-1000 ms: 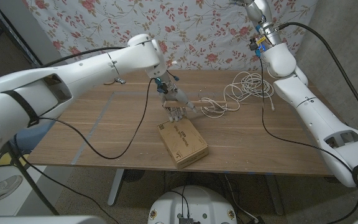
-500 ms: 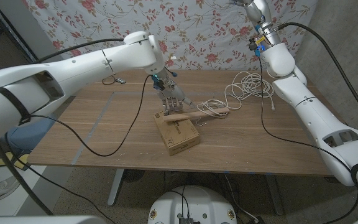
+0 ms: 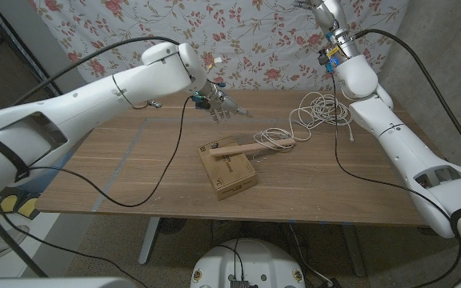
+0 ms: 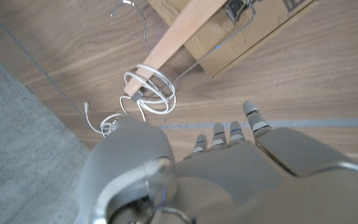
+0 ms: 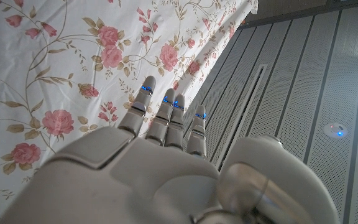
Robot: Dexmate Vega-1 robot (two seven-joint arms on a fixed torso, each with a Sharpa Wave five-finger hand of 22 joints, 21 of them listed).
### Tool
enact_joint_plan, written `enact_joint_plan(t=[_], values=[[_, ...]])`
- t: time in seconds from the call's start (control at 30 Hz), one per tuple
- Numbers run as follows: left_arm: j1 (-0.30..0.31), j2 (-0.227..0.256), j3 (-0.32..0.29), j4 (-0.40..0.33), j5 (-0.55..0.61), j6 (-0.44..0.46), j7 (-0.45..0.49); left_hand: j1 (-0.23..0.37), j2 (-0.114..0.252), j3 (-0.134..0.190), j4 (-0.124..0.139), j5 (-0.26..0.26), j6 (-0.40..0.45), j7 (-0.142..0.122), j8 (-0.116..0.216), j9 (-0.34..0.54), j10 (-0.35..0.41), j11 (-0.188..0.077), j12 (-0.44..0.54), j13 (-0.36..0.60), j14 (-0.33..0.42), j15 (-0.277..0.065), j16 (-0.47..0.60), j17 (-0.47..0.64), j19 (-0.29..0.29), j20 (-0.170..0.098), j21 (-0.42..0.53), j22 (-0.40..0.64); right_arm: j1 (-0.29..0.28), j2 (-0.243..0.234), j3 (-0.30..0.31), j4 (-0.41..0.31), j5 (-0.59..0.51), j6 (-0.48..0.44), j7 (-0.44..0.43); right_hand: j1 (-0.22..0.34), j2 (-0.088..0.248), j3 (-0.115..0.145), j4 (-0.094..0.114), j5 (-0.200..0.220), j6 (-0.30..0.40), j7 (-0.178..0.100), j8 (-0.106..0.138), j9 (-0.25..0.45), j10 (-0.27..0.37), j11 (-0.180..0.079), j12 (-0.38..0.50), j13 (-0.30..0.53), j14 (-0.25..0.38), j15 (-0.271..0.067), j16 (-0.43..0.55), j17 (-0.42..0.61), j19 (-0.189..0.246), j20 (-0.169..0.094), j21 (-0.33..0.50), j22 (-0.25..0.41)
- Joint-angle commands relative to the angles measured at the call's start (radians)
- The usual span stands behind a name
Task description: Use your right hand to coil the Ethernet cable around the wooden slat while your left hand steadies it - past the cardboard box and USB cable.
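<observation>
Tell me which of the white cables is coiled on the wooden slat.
The small coil at the slat's far end; the larger loose bundle lies apart on the table.

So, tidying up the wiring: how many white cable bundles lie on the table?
2. A small coil sits at the wooden slat's end beside the cardboard box; a bigger loose bundle lies farther back near the right arm.

Right hand (image 5: 166, 168), fingers (image 5: 143, 102) straight, faces a floral cloth (image 5: 55, 56).
</observation>
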State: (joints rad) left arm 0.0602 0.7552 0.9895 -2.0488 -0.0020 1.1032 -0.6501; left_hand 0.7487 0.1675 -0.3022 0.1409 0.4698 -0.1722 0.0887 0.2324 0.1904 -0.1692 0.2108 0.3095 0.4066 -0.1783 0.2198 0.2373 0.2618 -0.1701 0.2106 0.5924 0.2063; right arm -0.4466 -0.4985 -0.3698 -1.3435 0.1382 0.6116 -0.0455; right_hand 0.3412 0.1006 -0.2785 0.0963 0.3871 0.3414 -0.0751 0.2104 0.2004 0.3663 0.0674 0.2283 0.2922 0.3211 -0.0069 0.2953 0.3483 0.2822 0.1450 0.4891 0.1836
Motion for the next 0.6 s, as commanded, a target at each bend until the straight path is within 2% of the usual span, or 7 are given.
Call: enact_joint_plan(t=[0.03,0.17,0.27,0.4,0.5,0.53,0.6], values=[[0.357,-0.026,-0.326,-0.17,0.142,-0.102,0.349,-0.01,-0.01,0.014,-0.01,-0.04,-0.216,-0.027,0.01,-0.003,-0.228,0.004,0.014,-0.028,-0.229,-0.002,0.014,-0.025,-0.351,0.002,0.012,-0.003,-0.005,-0.005,-0.007,-0.002,0.097,-0.068,0.066,0.006,0.007,-0.004,0.003,-0.008,0.001,-0.004,-0.005,-0.002,-0.023,-0.012,-0.012,-0.003,-0.025,0.007,-0.016,-0.005,-0.01,0.019,-0.011,0.005],[0.509,-0.084,-0.463,-0.17,0.177,-0.263,0.467,0.002,-0.014,0.035,-0.028,-0.096,-0.141,-0.056,0.001,-0.006,-0.156,-0.001,0.015,-0.07,-0.138,-0.006,0.011,-0.057,-0.223,-0.002,0.036,-0.01,-0.003,-0.008,-0.009,0.003,0.163,-0.11,0.113,0.018,0.012,0.0,-0.002,-0.012,-0.006,-0.005,-0.008,-0.002,-0.061,-0.02,-0.027,-0.009,-0.062,0.018,-0.037,-0.015,-0.027,0.033,-0.023,0.004],[0.582,-0.127,-0.547,-0.138,0.167,-0.406,0.5,-0.003,-0.013,0.038,-0.026,-0.11,-0.117,-0.069,0.001,-0.006,-0.143,-0.007,0.014,-0.08,-0.115,-0.007,0.012,-0.06,-0.194,-0.002,0.04,-0.013,-0.001,-0.013,-0.011,0.008,0.212,-0.144,0.15,0.026,0.014,0.003,-0.005,-0.016,-0.018,-0.006,-0.012,-0.002,-0.086,-0.025,-0.035,-0.014,-0.082,0.024,-0.048,-0.022,-0.037,0.044,-0.032,0.004],[0.637,-0.189,-0.633,-0.069,0.121,-0.568,0.497,-0.008,-0.01,0.041,-0.023,-0.121,-0.109,-0.087,-0.005,-0.006,-0.138,-0.019,0.009,-0.089,-0.107,-0.009,0.009,-0.062,-0.176,-0.001,0.04,-0.015,0.001,-0.018,-0.014,0.017,0.271,-0.181,0.2,0.033,0.017,0.005,-0.006,-0.024,-0.043,-0.016,-0.019,-0.003,-0.133,-0.033,-0.045,-0.025,-0.119,0.033,-0.069,-0.034,-0.06,0.066,-0.051,0.002],[0.669,-0.244,-0.691,-0.003,0.063,-0.701,0.494,-0.017,-0.007,0.042,-0.018,-0.129,-0.097,-0.1,-0.007,-0.007,-0.122,-0.027,0.01,-0.097,-0.101,-0.011,0.007,-0.063,-0.161,-0.001,0.04,-0.016,0.001,-0.027,-0.021,0.013,0.291,-0.22,0.218,0.039,0.02,0.007,-0.007,-0.032,-0.07,-0.031,-0.025,-0.005,-0.176,-0.045,-0.051,-0.039,-0.166,0.042,-0.09,-0.047,-0.087,0.069,-0.072,0.0],[0.683,-0.272,-0.718,0.041,0.022,-0.787,0.494,-0.022,-0.009,0.041,-0.016,-0.134,-0.082,-0.115,-0.006,-0.008,-0.121,-0.042,0.007,-0.102,-0.096,-0.017,0.005,-0.064,-0.153,-0.001,0.039,-0.017,0.007,-0.02,-0.022,0.03,0.329,-0.231,0.257,0.041,0.022,0.007,-0.008,-0.036,-0.081,-0.041,-0.027,-0.006,-0.191,-0.048,-0.052,-0.044,-0.191,0.04,-0.099,-0.053,-0.095,0.069,-0.08,-0.001],[0.69,-0.289,-0.733,0.067,0.0,-0.839,0.486,-0.026,-0.009,0.041,-0.014,-0.137,-0.074,-0.122,-0.006,-0.008,-0.112,-0.043,0.008,-0.106,-0.095,-0.024,0.004,-0.065,-0.15,0.0,0.038,-0.018,0.009,-0.015,-0.023,0.041,0.35,-0.233,0.274,0.044,0.025,0.009,-0.008,-0.04,-0.097,-0.048,-0.029,-0.007,-0.214,-0.053,-0.053,-0.053,-0.214,0.041,-0.105,-0.061,-0.106,0.068,-0.091,-0.002]])
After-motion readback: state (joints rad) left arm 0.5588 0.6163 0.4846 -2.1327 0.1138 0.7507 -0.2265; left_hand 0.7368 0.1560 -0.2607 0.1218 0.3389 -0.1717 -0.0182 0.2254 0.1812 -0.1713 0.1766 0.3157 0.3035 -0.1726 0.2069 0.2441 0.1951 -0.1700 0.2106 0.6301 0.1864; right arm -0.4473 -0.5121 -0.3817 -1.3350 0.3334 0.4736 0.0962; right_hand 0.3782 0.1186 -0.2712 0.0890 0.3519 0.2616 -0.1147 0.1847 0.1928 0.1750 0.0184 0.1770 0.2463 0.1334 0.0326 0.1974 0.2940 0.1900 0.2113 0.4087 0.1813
